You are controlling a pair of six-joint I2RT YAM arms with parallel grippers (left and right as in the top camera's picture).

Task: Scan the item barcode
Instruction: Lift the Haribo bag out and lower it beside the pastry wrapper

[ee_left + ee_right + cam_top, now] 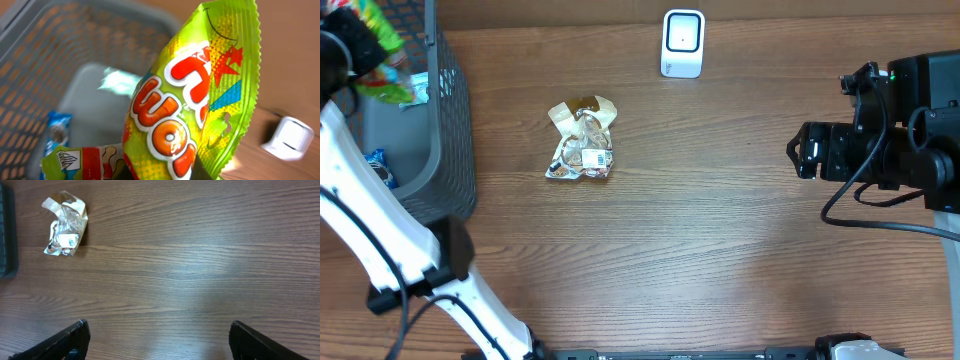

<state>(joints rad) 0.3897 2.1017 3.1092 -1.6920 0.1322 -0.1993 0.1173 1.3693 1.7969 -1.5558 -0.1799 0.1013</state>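
Our left gripper (362, 52) pinches the green snack bag (200, 100) above the grey basket (450, 120) at the table's left edge, while our right gripper (160, 342) hangs spread wide. Only the left wrist view shows the bag's printed face. Overhead, we see open wood between the white scanner (682, 43) and a clear packet (583, 140).

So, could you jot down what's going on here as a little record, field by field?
left gripper: shut on a green snack bag, held up over the basket
right gripper: open, empty, above bare table on the right
scanner: small white box near the table's back edge
clear packet: lying on the table, untouched
basket contents: a blue packet and a pale green-white one
scan: not yet done; the bag is away from the scanner
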